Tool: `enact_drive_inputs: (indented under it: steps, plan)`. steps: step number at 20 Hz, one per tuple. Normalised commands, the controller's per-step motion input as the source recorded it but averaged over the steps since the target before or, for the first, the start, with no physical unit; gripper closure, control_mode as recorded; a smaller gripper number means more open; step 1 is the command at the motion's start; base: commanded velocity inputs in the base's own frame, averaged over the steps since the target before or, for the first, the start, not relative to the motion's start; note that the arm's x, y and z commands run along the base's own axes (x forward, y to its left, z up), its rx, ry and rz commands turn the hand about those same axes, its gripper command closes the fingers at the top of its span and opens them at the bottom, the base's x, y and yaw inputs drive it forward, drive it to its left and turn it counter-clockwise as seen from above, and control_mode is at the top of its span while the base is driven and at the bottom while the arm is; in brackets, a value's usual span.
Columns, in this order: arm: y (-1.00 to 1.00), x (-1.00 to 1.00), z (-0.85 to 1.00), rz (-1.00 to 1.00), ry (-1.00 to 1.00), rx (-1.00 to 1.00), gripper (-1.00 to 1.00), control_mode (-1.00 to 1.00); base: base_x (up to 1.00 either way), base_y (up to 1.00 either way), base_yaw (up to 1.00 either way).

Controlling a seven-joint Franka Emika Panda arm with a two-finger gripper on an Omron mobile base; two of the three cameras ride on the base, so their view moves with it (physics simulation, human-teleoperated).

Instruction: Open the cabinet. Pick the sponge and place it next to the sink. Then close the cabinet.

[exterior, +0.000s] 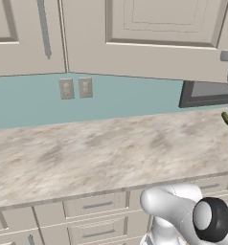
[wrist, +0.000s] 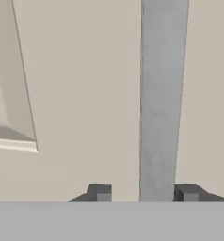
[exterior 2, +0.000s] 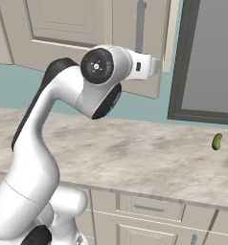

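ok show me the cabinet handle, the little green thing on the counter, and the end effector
cabinet handle (wrist: 162, 94), hand view, middle of the grey bar
green thing (exterior 2: 217, 141), right base view, its middle
end effector (wrist: 144, 193), hand view, between the fingertips

The cabinet (wrist: 81, 84), beige with a raised panel, stands partly open (door ajar); its vertical grey bar handle (wrist: 162, 99) runs between the pincer's (wrist: 143, 193) fingertips.

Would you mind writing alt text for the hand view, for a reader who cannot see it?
Close-up of a long vertical grey bar handle on a partly open beige cabinet door, with the two dark fingertips of the tool standing on either side of the handle's lower end, a gap showing only on the left side. The edge of the door's raised panel shows at the left.
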Motion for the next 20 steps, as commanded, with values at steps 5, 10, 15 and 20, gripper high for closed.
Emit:
enact_drive_inputs:
  steps: [5,10,15,20]
  plan:
    - [0.60,-0.46,0.00,0.00,0.00,0.00,1.00,-1.00,0.00,0.00,0.00]
    - [0.60,-0.51,0.00,0.00,0.00,0.00,1.00,-1.00,0.00,0.00,0.00]
    - [0.64,-0.60,0.00,0.00,0.00,0.00,1.00,-1.00,0.00,0.00,0.00]
    - [0.63,-0.63,0.00,0.00,0.00,0.00,1.00,-1.00,0.00,0.00,0.00]
